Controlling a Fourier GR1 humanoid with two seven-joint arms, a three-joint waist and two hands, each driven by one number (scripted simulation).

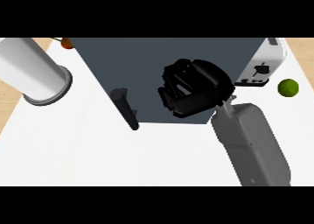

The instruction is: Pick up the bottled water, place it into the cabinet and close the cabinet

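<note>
One dark cabinet (120, 65), contents hidden.

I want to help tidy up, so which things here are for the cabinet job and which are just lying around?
For the job:
cabinet
its black handle
right hand, over the cabinet
The bottled water does not show.

Just lying about:
toaster
green fruit
white cylinder
small red thing, behind the cabinet
</note>
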